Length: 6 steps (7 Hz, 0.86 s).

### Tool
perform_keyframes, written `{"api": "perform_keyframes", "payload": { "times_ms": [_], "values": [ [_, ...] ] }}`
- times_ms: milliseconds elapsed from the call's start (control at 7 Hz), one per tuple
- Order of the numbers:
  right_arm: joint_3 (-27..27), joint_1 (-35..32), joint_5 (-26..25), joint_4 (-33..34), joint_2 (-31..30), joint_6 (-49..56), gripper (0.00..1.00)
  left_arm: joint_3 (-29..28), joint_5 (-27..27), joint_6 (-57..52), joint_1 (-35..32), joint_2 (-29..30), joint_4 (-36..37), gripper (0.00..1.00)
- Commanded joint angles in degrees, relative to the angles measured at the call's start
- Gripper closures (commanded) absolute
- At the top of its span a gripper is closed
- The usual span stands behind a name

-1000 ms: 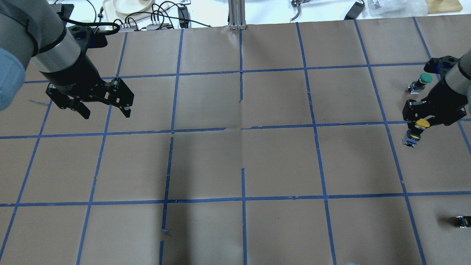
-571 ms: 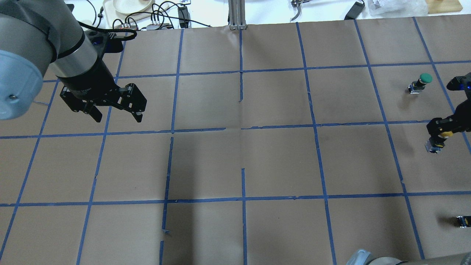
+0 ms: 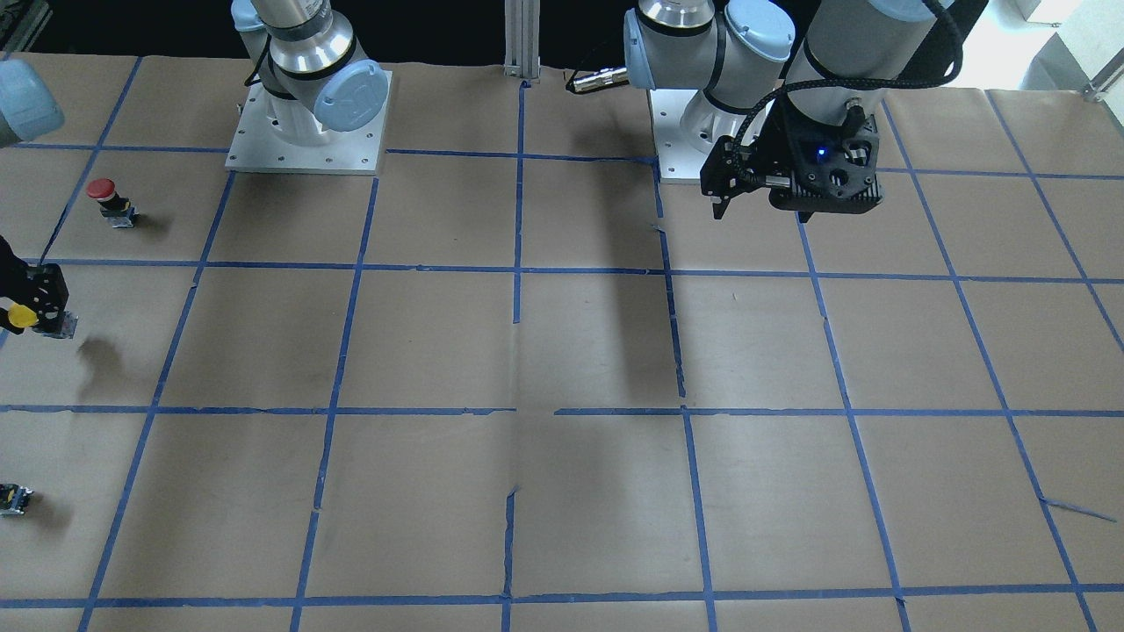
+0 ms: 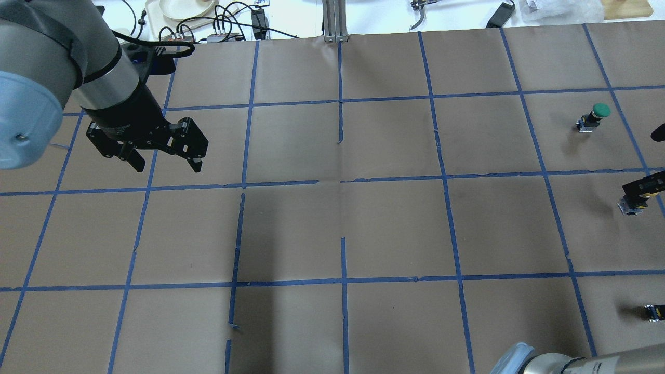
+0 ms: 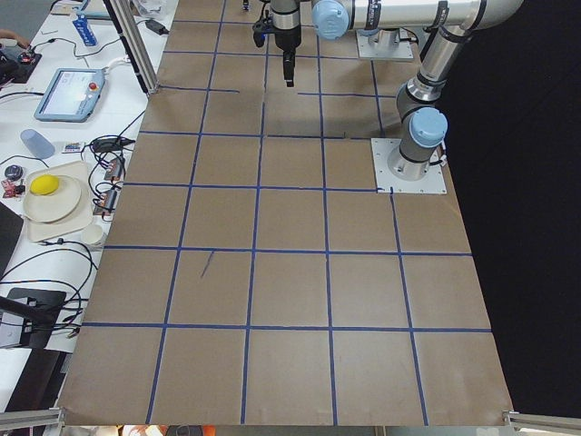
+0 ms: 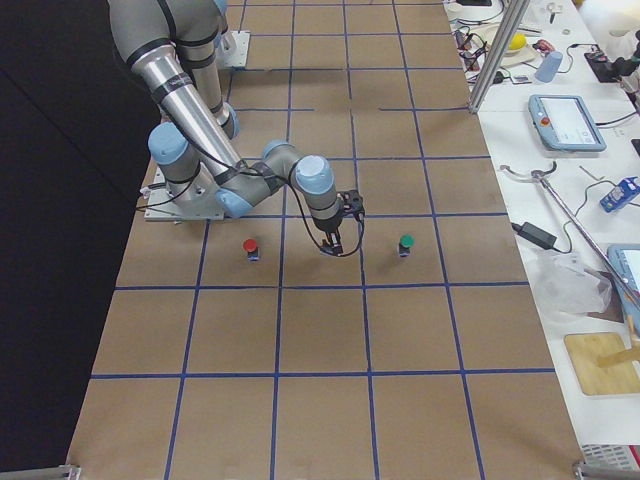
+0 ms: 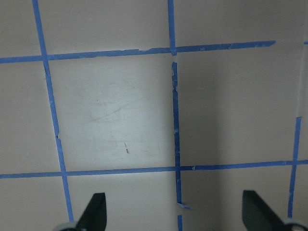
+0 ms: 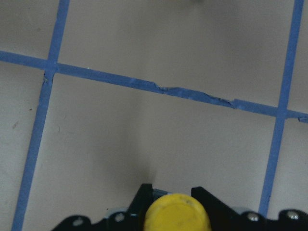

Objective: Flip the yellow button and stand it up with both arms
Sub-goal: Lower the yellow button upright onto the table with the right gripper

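Yellow button (image 3: 21, 318) is held off the desk (image 4: 389, 228) at the far left edge of the front view. The step in hand is judged to be the lowering after pick-up, ahead of the release. The desk is covered with brown paper crossed by blue tape lines.

The left arm (image 4: 104, 88) is seen in the upper left of the overhead view. The left fingers (image 4: 136, 162) are spread wide with nothing between them, and only bare paper and tape are shown beneath them in the left wrist view.

The right arm (image 6: 190, 100) is stretched out to the middle of the right-side view. The right fingers (image 8: 219, 211) are closed on the yellow button near its cap, and the grey body is left sticking out past the tips at a slant. A separate shadow on the paper suggests that the desk is not touched.

In that side view the held button is placed between a red button (image 6: 250, 246) and a green button (image 6: 405, 243), both resting on the paper and apart from it.

The two arms are well apart. The next move is therefore judged to call for the button to be lowered to the desk and let go there by the right fingers. A firm hold is needed, since so small a part could be twisted or dropped in the setting down.
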<state>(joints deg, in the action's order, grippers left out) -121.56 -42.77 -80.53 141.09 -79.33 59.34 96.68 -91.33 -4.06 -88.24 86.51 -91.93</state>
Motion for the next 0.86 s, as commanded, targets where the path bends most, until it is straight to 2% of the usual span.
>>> {"api": "perform_keyframes", "payload": {
  "times_ms": [0,286,429,571,714],
  "values": [
    [-2.3,1.2,2.6,3.8,1.3,1.7,0.93,0.0,0.1,0.0,0.0,-0.1,0.2,0.00],
    [-2.8,1.1,3.7,3.9,1.2,1.7,0.90,0.1,0.2,0.1,0.0,0.0,0.2,0.00],
    [-2.8,1.1,3.8,3.9,0.8,1.8,0.79,0.1,0.2,0.0,0.0,0.0,0.2,0.00],
    [-2.9,1.1,5.5,3.9,0.8,1.9,0.58,0.1,0.2,0.0,0.0,0.0,0.2,0.00],
    [-2.7,1.1,5.9,3.1,0.8,1.8,0.19,0.1,0.1,0.1,0.0,0.0,0.2,0.00]
  ]
}}
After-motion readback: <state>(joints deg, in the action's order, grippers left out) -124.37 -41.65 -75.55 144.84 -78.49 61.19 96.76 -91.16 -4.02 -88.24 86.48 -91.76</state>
